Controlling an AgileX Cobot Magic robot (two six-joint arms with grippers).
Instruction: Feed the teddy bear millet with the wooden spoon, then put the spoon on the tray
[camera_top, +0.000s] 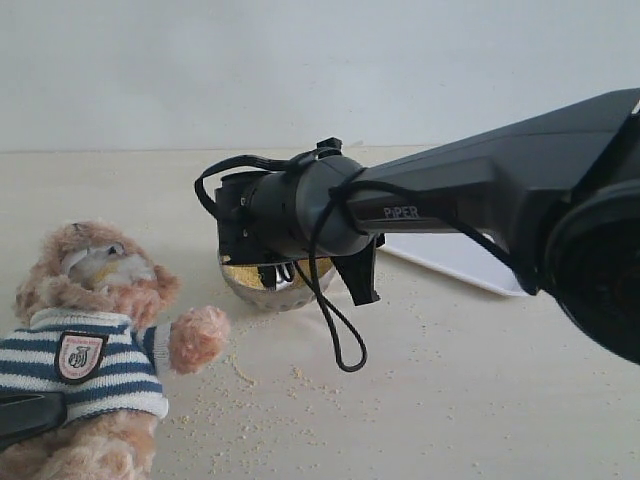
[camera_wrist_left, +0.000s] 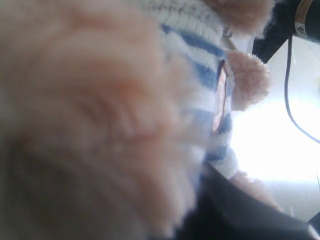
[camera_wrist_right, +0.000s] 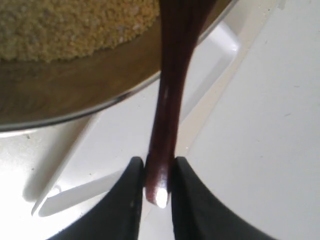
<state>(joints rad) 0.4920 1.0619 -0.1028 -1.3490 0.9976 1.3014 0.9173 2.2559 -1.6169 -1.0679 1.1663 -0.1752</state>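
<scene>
The teddy bear (camera_top: 95, 340) sits at the lower left in its striped shirt; its fur (camera_wrist_left: 100, 125) fills the left wrist view. My left gripper (camera_top: 28, 415) presses into the bear's side and is shut on it; one dark finger (camera_wrist_left: 235, 210) shows against the fur. My right gripper (camera_wrist_right: 159, 172) is shut on the end of the wooden spoon (camera_wrist_right: 172, 75). The handle runs over the rim of the metal bowl (camera_wrist_right: 75, 95) above the heaped millet (camera_wrist_right: 75, 25). The spoon's bowl is out of view. The white tray (camera_top: 460, 260) lies behind the right arm.
The right arm (camera_top: 430, 200) reaches across the middle and covers most of the bowl (camera_top: 275, 290). Its cable loop (camera_top: 340, 330) hangs low over the table. Loose grains (camera_top: 290, 385) lie scattered in front of the bear. A tray rim (camera_wrist_right: 215, 55) lies just under the spoon handle.
</scene>
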